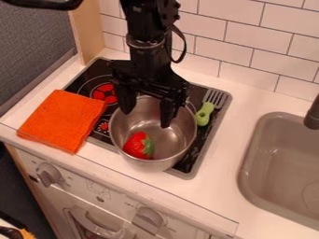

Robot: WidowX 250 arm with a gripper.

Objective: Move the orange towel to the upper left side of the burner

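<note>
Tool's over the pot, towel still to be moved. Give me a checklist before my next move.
1. Tool open: ok, fingers apart.
2. Tool over towel: not ok, it is at the pot.
3. Tool free of the pot's rim: cannot tell.
4. Towel uncovered for a grasp: ok, nothing on it.
5. Towel at the burner's upper left: not ok, it overlaps the left edge lower down.
6. Strawberry inside pot: ok.
</note>
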